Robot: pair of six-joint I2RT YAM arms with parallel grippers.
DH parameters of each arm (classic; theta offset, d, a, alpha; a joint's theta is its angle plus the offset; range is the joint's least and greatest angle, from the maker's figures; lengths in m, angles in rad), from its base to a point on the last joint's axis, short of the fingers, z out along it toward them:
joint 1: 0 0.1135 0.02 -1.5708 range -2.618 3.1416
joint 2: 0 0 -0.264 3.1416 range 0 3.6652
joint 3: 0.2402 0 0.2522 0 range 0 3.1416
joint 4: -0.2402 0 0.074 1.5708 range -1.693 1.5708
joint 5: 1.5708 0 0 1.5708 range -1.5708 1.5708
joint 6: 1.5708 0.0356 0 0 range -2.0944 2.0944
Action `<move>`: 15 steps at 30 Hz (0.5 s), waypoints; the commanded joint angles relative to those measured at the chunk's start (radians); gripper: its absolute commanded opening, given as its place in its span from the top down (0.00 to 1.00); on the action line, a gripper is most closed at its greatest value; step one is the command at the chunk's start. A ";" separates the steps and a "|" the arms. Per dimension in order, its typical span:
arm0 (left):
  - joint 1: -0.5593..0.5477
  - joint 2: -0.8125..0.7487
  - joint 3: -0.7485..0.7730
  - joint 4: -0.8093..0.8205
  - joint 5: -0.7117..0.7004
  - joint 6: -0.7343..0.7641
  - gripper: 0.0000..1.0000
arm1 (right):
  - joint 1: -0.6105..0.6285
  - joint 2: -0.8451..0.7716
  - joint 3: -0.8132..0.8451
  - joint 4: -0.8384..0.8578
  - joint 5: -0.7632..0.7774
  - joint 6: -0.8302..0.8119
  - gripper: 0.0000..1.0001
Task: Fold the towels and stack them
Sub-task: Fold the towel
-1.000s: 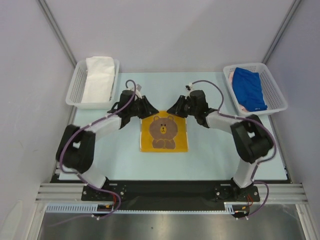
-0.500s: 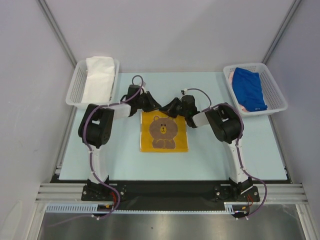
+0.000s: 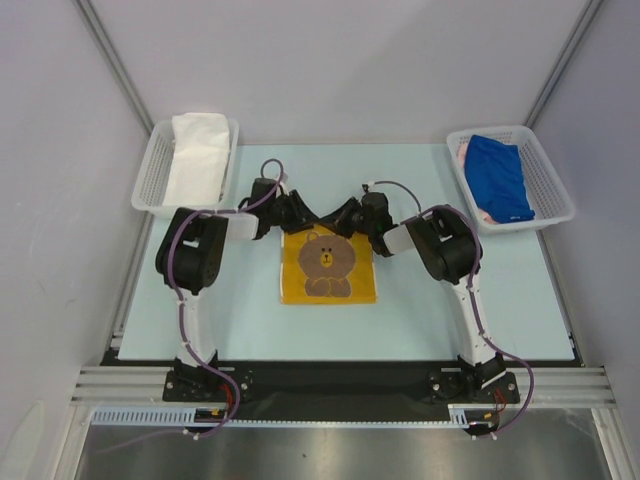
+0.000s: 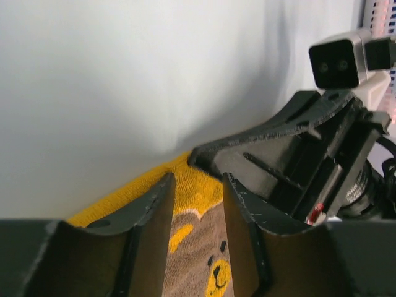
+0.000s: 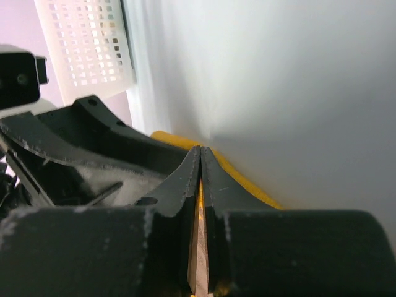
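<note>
A yellow-edged brown bear towel lies flat on the mat's middle. Both grippers are down at its far edge, tips facing each other. My left gripper is open; in the left wrist view its fingers straddle the bear towel with a clear gap. My right gripper is shut, its tips pinched together on the bear towel's yellow far edge. A white towel lies in the left basket. A blue towel rests over a pink one in the right basket.
A white mesh basket stands at the far left and another at the far right of the pale mat. Both arms' elbows rise beside the towel. Grey walls close in on three sides.
Both arms have drawn their elbows in and lowered their grippers onto the towel's far edge. The right jaws have closed. The left jaws narrowed, then spread again.
</note>
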 commanded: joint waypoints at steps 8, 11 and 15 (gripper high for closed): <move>0.012 0.004 0.023 -0.173 -0.095 0.077 0.72 | -0.017 0.028 0.034 -0.007 0.033 0.004 0.95; 0.026 0.027 0.015 -0.181 -0.104 0.077 0.76 | -0.034 0.024 0.005 -0.001 0.033 0.011 0.95; 0.035 0.024 0.009 -0.177 -0.105 0.071 0.77 | -0.078 0.002 -0.041 0.020 0.015 0.005 0.95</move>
